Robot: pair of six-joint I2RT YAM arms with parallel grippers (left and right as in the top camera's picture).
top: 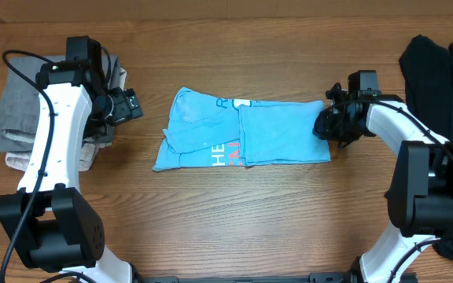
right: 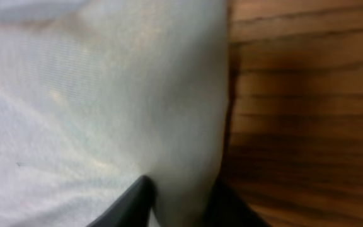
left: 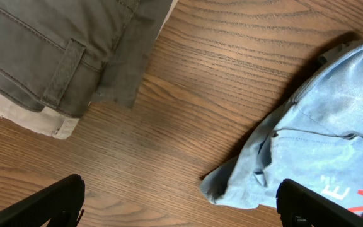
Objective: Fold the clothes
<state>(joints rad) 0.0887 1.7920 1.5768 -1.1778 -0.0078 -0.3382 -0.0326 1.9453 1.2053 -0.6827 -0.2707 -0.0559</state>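
Your T-shirt [top: 246,130] lies partly folded at the centre of the table [top: 250,220]. Your right gripper [top: 325,124] is clamped on its 3 o'clock edge. Your left gripper [top: 132,104] stands wide apart at its 9 o'clock, not touching it, beside the grey trousers [top: 22,110].

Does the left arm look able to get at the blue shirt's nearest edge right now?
Probably yes: the left fingers hang open near the shirt, with only bare table between them; the gray clothes lie on the far side.
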